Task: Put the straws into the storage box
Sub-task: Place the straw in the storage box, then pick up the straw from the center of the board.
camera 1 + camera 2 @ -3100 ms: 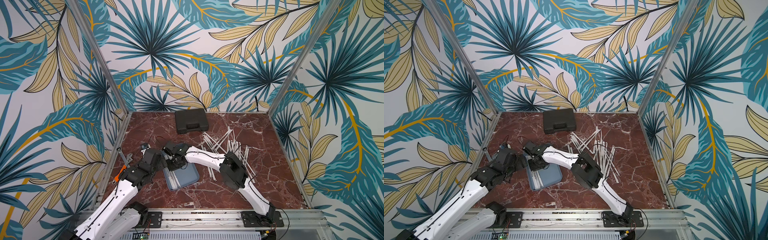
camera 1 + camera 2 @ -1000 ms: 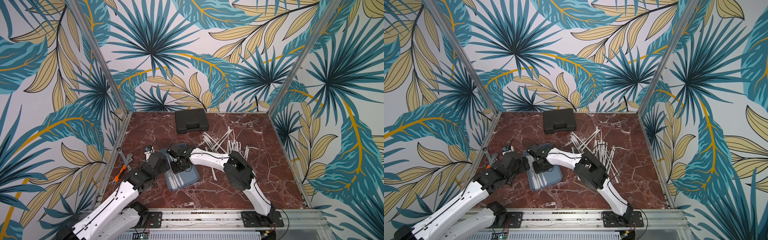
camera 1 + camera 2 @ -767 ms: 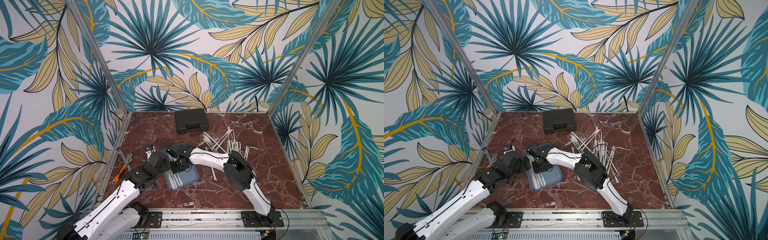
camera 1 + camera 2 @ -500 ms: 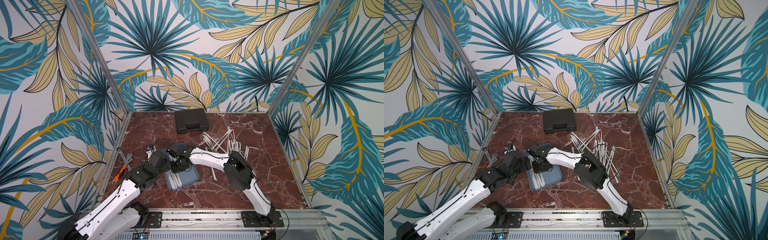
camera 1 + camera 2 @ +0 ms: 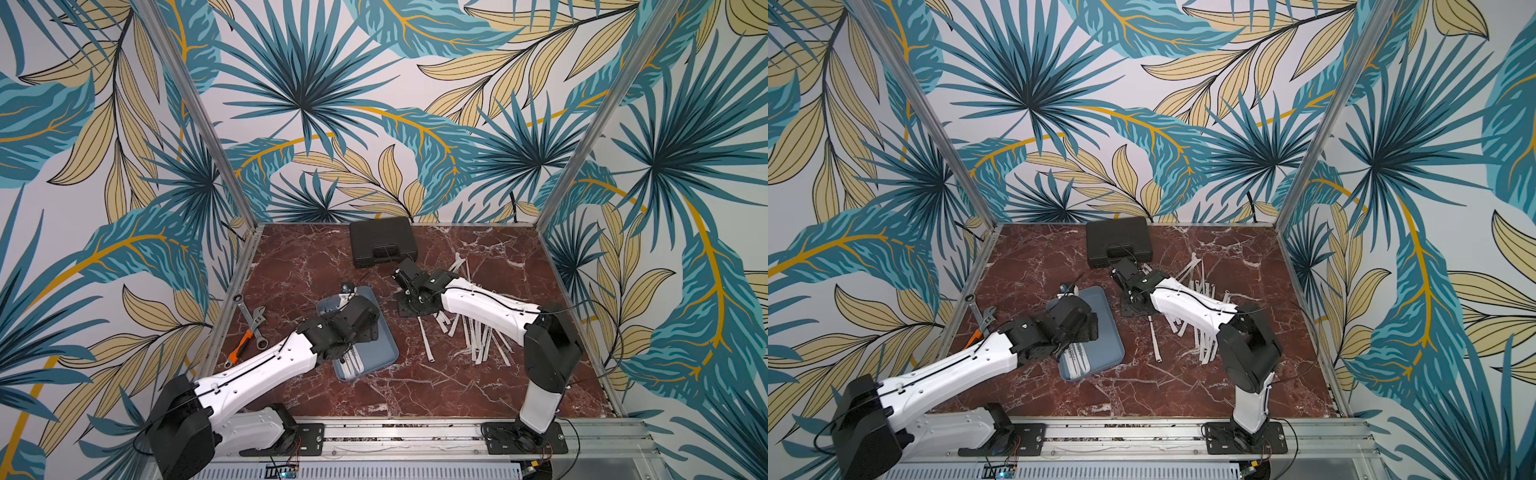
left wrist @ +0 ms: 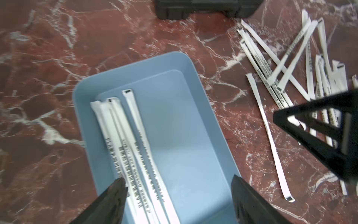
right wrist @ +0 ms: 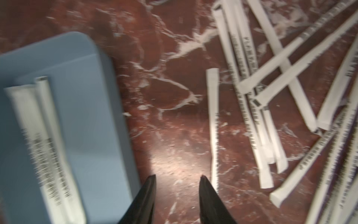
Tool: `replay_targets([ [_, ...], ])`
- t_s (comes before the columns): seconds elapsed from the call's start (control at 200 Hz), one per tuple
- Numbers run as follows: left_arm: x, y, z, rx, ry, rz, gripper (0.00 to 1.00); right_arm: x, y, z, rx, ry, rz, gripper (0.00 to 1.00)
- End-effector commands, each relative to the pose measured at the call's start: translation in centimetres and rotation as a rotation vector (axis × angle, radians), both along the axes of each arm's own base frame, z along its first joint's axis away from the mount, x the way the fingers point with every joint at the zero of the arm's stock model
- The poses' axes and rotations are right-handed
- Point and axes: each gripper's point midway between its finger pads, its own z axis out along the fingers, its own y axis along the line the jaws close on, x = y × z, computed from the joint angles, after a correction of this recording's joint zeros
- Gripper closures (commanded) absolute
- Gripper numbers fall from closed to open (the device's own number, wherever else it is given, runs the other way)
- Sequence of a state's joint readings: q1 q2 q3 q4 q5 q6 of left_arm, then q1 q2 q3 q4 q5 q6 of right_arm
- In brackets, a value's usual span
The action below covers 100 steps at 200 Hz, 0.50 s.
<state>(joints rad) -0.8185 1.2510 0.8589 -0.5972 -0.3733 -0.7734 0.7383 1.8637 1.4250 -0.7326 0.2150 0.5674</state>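
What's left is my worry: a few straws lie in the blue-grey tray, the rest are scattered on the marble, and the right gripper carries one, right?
No: the right gripper carries nothing; the right wrist view shows its jaws apart and empty over the marble. A few straws do lie in the blue-grey tray, other straws scattered on the marble.

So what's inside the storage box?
At least three wrapped straws lie lengthwise along one side of the storage box; the rest looks bare. In both top views the left arm covers its middle.
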Motion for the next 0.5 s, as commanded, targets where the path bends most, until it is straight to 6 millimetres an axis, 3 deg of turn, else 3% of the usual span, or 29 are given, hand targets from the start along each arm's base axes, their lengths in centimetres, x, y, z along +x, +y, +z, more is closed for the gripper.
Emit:
replay_targets([
  [0.0,0.8,-1.7,0.6,-0.026,-0.019,-0.014,0.11,-1.1,-3.2,-3.8,-0.181,0.062,0.007,0.61],
  [0.165,0.5,-1.5,-0.8,0.028,0.022,-0.025,0.11,-1.3,-3.3,-6.3,-0.181,0.108,-0.001,0.66],
  [0.336,0.2,-1.2,-1.0,0.034,0.023,-0.019,0.10,-1.7,-3.3,-8.0,-0.175,0.144,0.003,0.79],
  [0.436,0.3,-0.4,-0.6,0.064,0.007,-0.003,0.10,-1.8,-3.3,-8.3,-0.177,0.150,0.007,0.87],
  [0.496,0.5,0.8,-0.1,0.107,-0.019,0.021,0.10,-1.7,-3.0,-7.4,-0.159,0.136,0.013,0.90],
])
